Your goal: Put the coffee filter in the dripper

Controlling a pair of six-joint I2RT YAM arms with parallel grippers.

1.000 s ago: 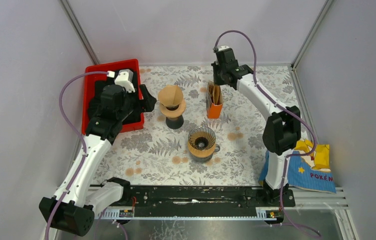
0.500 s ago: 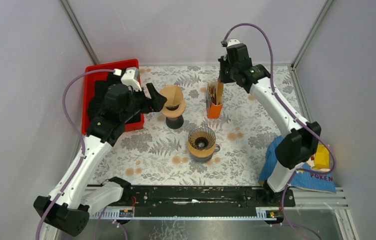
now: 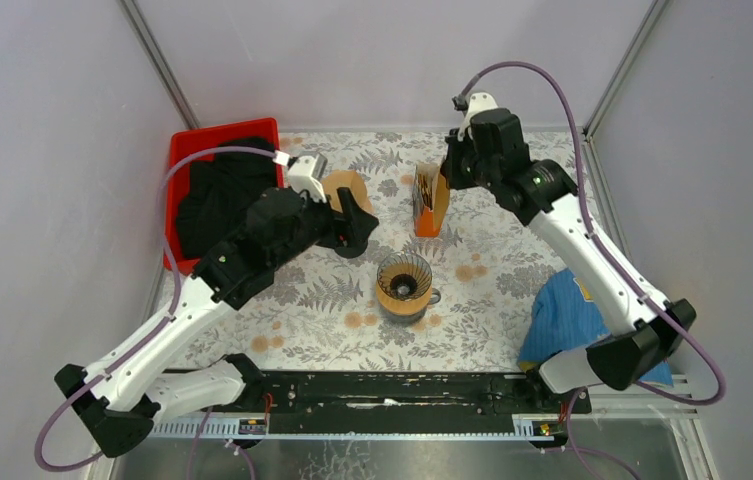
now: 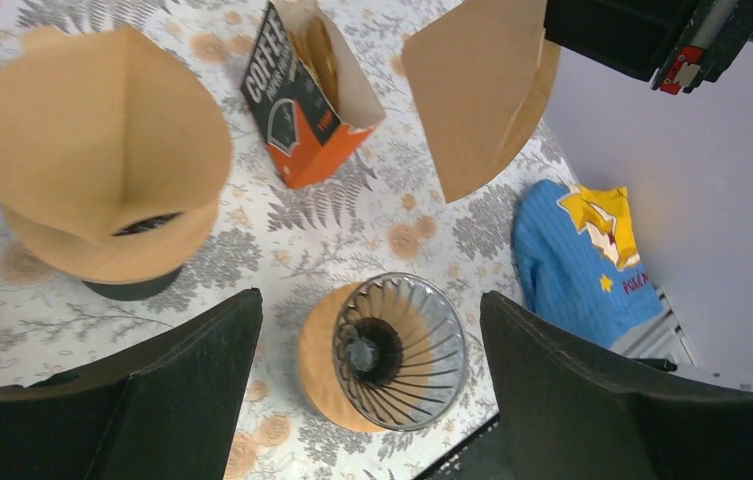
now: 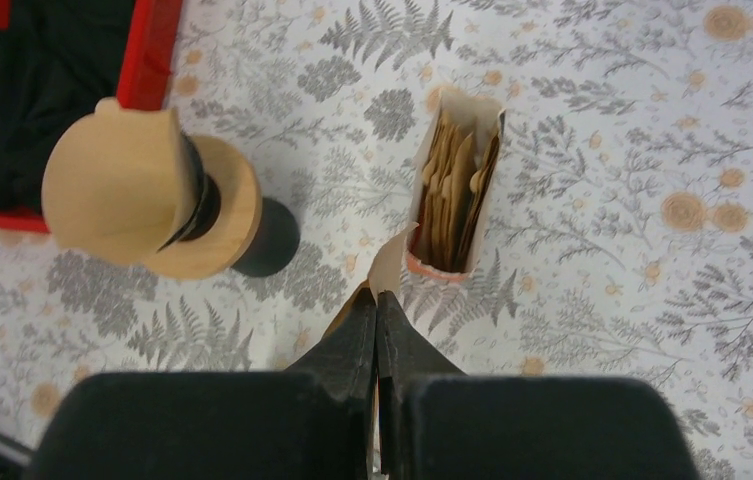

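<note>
Now the right gripper [image 5: 376, 300] pinches a brown coffee filter [image 4: 477, 90] tight near the orange filter box [image 4: 312, 95]. The left gripper [image 4: 370, 310] hangs wide open above the dripper on the black stand.

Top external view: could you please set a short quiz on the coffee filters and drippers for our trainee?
1. True or false: the right gripper is shut on a coffee filter.
2. Which dripper has no filter in it yet? A) the ribbed dripper nearest the arm bases; B) the dripper on the black stand.
3. Fill in: the spare filters stand in the ___ box.
Key: 1 true; 2 A; 3 orange.
</note>
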